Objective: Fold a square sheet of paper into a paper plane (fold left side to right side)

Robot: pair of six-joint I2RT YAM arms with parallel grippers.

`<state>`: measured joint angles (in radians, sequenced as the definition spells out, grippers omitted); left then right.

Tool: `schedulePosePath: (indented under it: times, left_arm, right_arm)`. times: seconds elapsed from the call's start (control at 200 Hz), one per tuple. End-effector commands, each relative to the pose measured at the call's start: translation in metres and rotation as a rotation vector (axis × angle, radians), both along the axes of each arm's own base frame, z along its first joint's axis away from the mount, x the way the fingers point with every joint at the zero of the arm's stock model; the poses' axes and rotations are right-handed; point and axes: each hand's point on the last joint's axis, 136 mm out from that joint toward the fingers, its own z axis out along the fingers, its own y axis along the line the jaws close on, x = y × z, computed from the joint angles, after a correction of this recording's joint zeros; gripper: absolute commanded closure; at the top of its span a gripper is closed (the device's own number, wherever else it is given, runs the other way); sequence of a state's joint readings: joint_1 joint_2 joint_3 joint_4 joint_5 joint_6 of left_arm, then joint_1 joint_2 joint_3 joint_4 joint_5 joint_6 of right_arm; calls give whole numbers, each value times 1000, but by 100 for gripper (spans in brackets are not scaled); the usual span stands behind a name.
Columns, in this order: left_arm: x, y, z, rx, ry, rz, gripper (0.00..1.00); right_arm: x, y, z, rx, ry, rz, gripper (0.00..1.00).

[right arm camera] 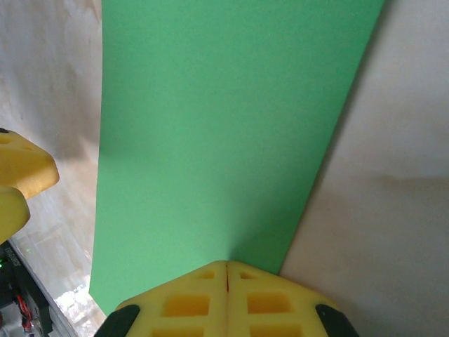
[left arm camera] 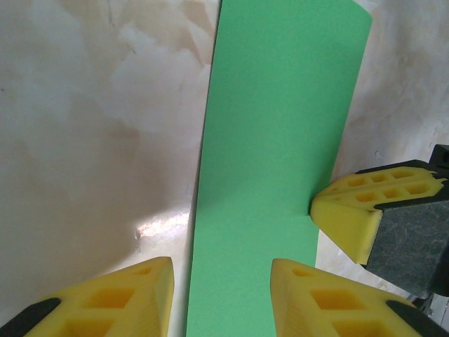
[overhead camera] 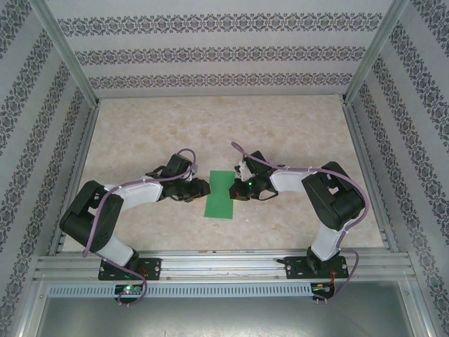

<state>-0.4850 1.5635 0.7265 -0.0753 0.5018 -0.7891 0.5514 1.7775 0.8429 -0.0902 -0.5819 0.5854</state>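
Left tool (left arm camera: 221, 270): released. Its two yellow fingers (left arm camera: 112, 298) stand wide apart at the left long edge of the paper, and green shows in the gap between them. I can't tell whether they touch it.

Right tool (right arm camera: 226, 281): clenched. Its yellow fingers (right arm camera: 189, 305) are pressed flat together with only a thin seam between them, and their tips are at the right long edge of the paper. I can't tell whether any paper is caught in the seam.

The two tools: they face each other across the paper, near its middle, from the left and the right.

Sheet of paper (overhead camera: 220, 194): bright green and lying flat in the nearer half of the surface, midway between left and right. From above it reads as a narrow rectangle, clearly longer than it is wide.

Long axis: it runs near to far, with the far end leaning a little to the right.

Pointing: there is no tip. Both short ends are cut square.

Arms: the left arm (overhead camera: 133, 193) and the right arm (overhead camera: 330, 196) bend inward from their bases, with purple cables (overhead camera: 105, 203) looped along them.

Surface (overhead camera: 295, 133): pale beige with a mottled, marble-like pattern.

Near edge: a metal rail (overhead camera: 224, 265) carries both bases.

Room: walls (overhead camera: 210, 53) papered in bands of dark ornament close off the left, right and far sides, with slanting metal posts (overhead camera: 66, 53) at the far corners.
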Motion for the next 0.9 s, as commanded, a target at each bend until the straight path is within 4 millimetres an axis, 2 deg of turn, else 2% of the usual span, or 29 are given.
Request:
schedulePosePath:
  times: [0.0,0.445,0.899]
  left_arm:
    - [-3,-8,1,-10,18,-44,59]
    - [-7,-13,-13,10,57,-70,59]
    - [-14,-25,-18,-20,91,-112,62]
  right_arm:
    - [-2,-11,-14,-68,21,0,100]
    - [-1,-13,-14,-73,17,0,100]
    - [0,-14,-16,-75,19,-1,100]
